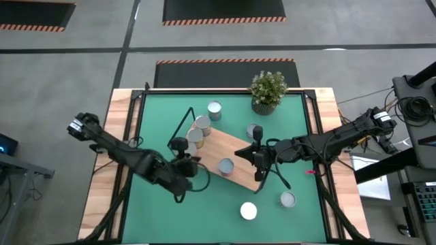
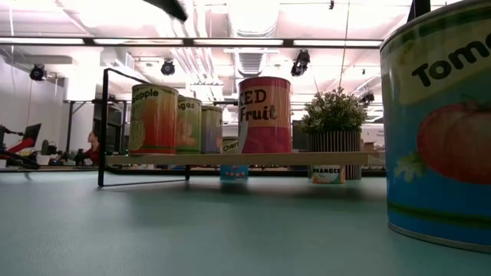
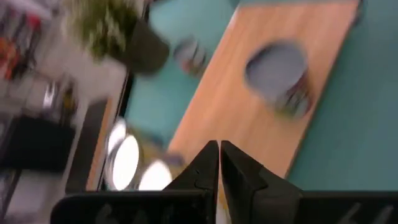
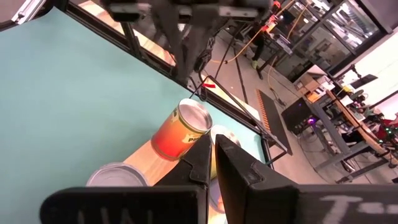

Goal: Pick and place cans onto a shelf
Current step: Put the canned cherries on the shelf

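My left gripper (image 3: 219, 163), jaws together on nothing, hovers at the shelf's (image 1: 225, 153) near-left edge; that wrist view is blurred, labels unreadable. My right gripper (image 4: 213, 163), jaws likewise together and empty, hangs over the shelf's right end. Four cans (image 1: 196, 133) stand on the shelf, three clustered at one end; four more sit on the green mat (image 1: 157, 122). A potted plant (image 1: 267, 91) occupies the far edge. A ceiling with lamps shows beyond.

The scene was evenly lit by bright ceiling lamps (image 2: 253, 15) (glare was seen there); the left wrist view was heavily motion-blurred, shadows stayed soft.
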`<state>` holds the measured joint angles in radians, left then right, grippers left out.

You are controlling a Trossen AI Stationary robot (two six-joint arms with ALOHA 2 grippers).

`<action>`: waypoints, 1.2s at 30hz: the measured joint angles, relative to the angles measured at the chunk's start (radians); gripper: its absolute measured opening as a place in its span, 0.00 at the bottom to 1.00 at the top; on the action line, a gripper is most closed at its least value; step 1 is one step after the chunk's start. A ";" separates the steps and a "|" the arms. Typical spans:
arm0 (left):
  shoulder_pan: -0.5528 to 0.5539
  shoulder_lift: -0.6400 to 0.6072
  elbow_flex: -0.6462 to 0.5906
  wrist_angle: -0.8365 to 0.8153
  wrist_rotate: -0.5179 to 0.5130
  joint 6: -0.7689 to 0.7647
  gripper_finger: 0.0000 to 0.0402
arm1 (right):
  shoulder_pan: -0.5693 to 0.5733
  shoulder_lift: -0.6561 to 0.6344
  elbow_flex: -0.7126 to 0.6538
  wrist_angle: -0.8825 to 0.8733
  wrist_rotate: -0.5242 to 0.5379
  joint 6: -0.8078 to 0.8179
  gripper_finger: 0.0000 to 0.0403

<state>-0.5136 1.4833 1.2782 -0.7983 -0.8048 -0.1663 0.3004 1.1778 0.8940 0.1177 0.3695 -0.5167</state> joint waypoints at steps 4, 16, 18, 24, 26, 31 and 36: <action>-0.026 -0.064 -0.124 0.329 0.075 0.243 0.00 | 0.000 0.000 0.000 0.014 0.000 0.005 0.03; -0.007 -0.362 -0.584 0.912 0.436 0.454 0.00 | -0.016 0.000 0.000 0.037 -0.002 0.090 0.03; -0.002 -0.433 -0.611 0.912 0.437 0.457 0.00 | -0.026 0.000 0.000 0.045 -0.002 0.135 0.03; 0.001 -0.639 -0.668 0.913 0.405 0.499 0.00 | -0.058 0.004 0.000 0.052 -0.001 0.245 0.03; 0.001 -0.692 -0.682 0.915 0.372 0.502 0.00 | -0.063 0.011 0.000 0.066 -0.001 0.261 0.03; 0.001 -0.788 -0.731 0.914 0.343 0.490 0.00 | -0.070 0.036 0.000 0.119 -0.002 0.315 0.03; 0.001 -0.825 -0.782 0.912 0.343 0.455 0.00 | -0.105 0.040 0.000 0.127 0.000 0.417 0.03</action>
<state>-0.5121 0.6582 0.4967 0.1137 -0.4618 0.2892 0.1958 1.2179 0.8940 0.2451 0.3698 -0.1002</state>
